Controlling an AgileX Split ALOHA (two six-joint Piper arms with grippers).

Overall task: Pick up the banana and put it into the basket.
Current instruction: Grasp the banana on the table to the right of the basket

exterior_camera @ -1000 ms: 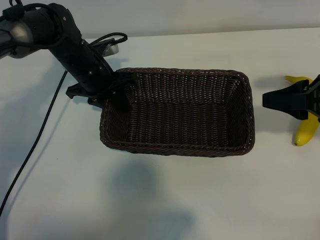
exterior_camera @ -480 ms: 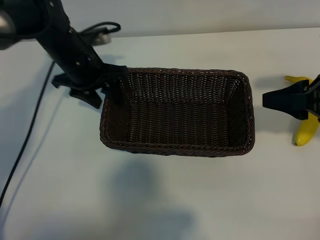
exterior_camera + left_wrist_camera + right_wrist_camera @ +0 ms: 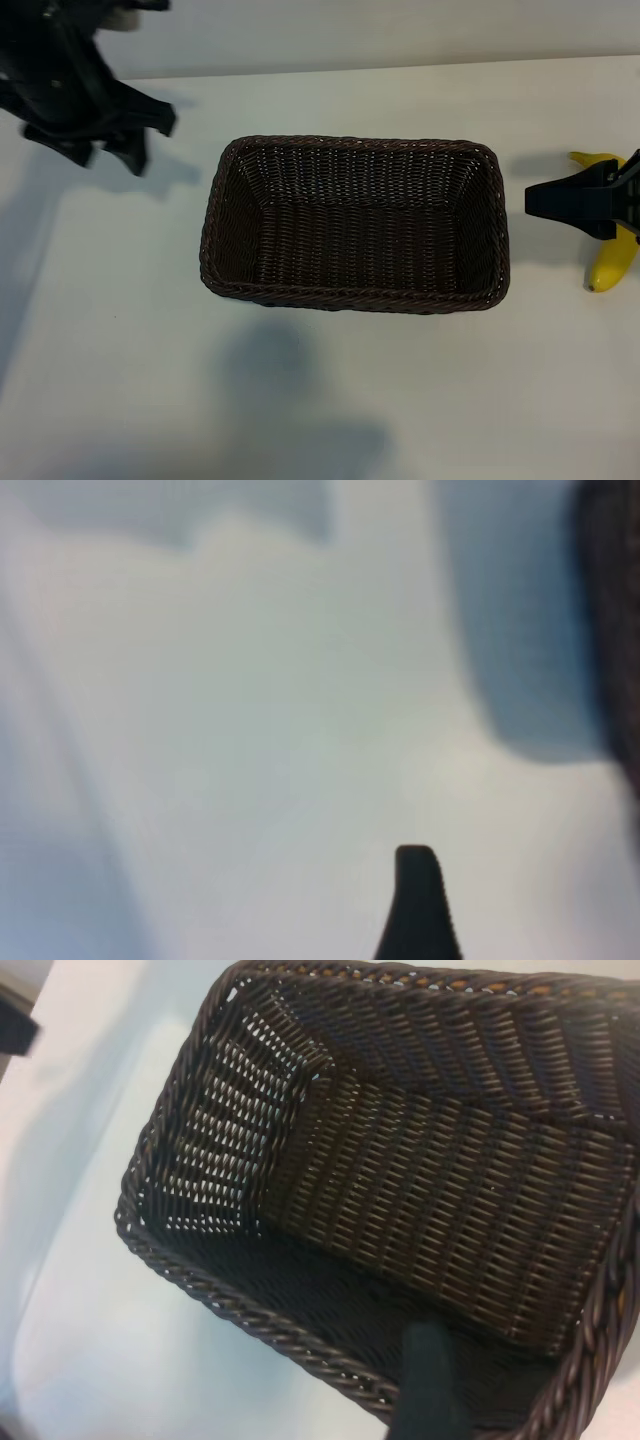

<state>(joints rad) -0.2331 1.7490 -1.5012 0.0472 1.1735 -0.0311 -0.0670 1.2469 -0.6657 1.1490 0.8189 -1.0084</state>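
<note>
The dark brown wicker basket (image 3: 352, 298) sits empty in the middle of the table. To its right lies the yellow banana (image 3: 611, 264), with its middle hidden under my right gripper (image 3: 545, 200). That gripper hovers over the banana and points at the basket, open and holding nothing. In the right wrist view one of its fingers (image 3: 428, 1385) shows over the basket (image 3: 215, 1288) rim. My left gripper (image 3: 104, 152) stands open and empty at the far left back, well clear of the basket. One of its fingertips (image 3: 417, 900) shows over bare table.
The white table (image 3: 320, 400) spreads wide in front of the basket and to its left. A pale wall runs along the back edge. The basket's dark edge (image 3: 612, 630) shows at the side of the left wrist view.
My left arm has pulled away from the basket's left end, up and to the far left, and its jaws have spread wider. The right arm, basket and banana have not moved.
</note>
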